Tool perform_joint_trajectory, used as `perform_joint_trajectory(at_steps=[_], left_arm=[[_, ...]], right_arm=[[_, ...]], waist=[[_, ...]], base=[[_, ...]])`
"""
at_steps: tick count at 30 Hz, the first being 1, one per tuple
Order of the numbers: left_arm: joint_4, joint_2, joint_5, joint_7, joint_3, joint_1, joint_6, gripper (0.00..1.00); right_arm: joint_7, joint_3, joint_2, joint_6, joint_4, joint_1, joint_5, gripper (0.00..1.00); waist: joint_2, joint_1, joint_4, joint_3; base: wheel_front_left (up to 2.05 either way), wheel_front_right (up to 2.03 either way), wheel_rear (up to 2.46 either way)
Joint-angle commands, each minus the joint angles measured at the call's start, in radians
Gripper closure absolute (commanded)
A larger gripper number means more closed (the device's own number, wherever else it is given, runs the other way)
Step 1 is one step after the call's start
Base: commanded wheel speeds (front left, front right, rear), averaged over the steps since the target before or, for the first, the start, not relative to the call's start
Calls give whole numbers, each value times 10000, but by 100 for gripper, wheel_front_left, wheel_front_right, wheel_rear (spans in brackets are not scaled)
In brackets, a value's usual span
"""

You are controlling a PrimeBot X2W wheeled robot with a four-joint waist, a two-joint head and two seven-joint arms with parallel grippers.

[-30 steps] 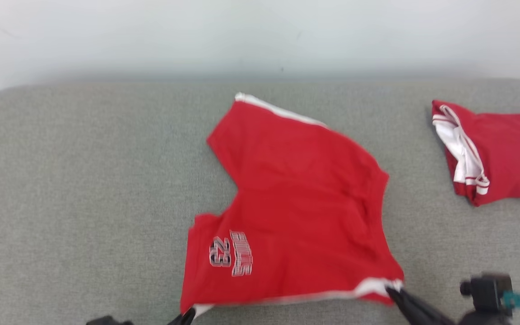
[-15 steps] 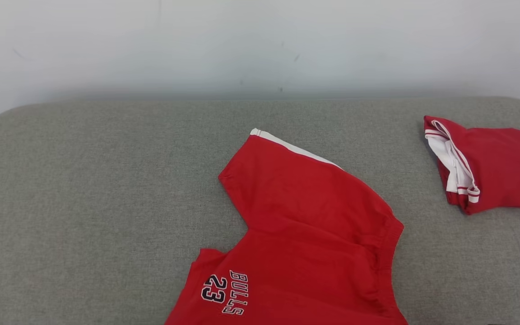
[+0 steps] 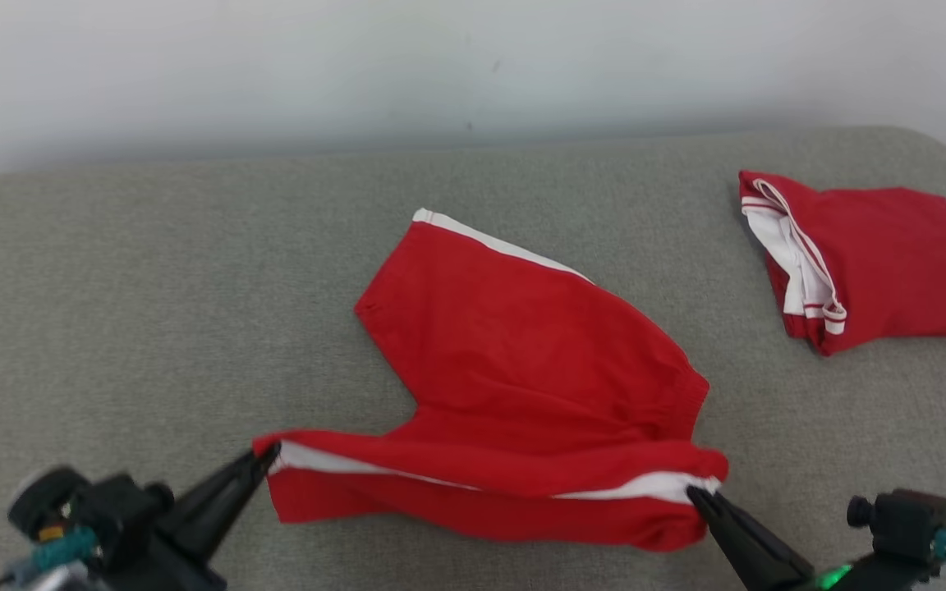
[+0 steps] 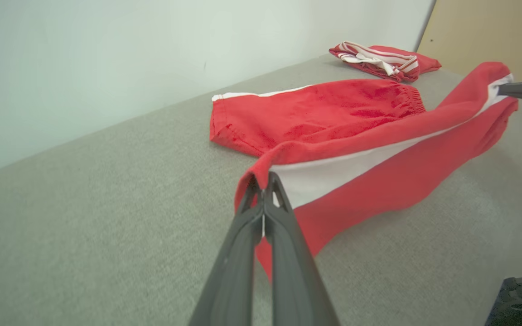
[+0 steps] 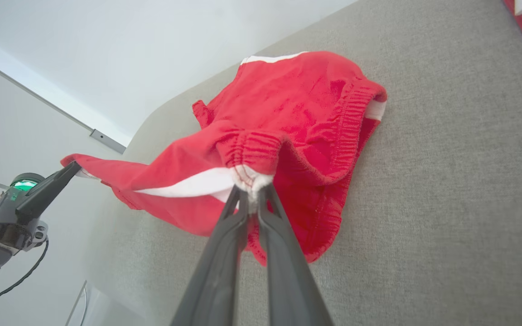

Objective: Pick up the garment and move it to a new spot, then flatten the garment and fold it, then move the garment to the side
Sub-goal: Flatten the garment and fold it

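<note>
The garment [image 3: 522, 361] is a pair of red shorts with white side stripes, lying on the grey cushioned surface [image 3: 153, 312]. Its near leg is lifted and stretched taut between both grippers, white stripe facing up. My left gripper [image 3: 270, 454] is shut on the near leg's hem corner [image 4: 261, 174]. My right gripper [image 3: 696, 495] is shut on the waistband end [image 5: 252, 179] of the same edge. The far leg [image 3: 473, 279] rests flat on the surface. In the right wrist view the garment [image 5: 288, 113] bunches behind the pinched waistband.
A second red garment [image 3: 867, 254], folded, with white trim, lies at the far right of the surface, also seen as the folded garment [image 4: 379, 56] in the left wrist view. A pale wall [image 3: 440, 66] runs behind the surface. Bare grey surface extends to the left.
The near edge of the garment has been lifted and turned over, hiding the printed number and showing the white stripe. The head camera shifted between frames; both grippers came back into view.
</note>
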Motion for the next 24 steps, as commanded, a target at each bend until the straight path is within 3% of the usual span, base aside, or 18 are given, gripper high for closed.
perform_joint_trajectory(at_steps=[1,9,18,24], left_arm=[[-133,196,-7,97,-200,-511,20,100],[-65,1000,-1021,1103,-1907,-4205,21,100],[1586,686,-2307,1040,-3782,-7360,21,100],[2340,489,-2674,985,-4642,-8643,21,100]], right_arm=[[-83,35,134,-25,22,-277,161,100],[-628,260,474,-25,594,-2028,351,100],[-1230,618,730,-25,1359,-3326,373,100],[-1525,829,904,-25,1562,-3808,263,100]], waist=[[0,-1,-391,451],[0,-1,-941,1568],[0,-1,-1370,2449],[0,-1,-1639,2863]], base=[[0,0,0],[0,0,0],[0,0,0],[0,0,0]])
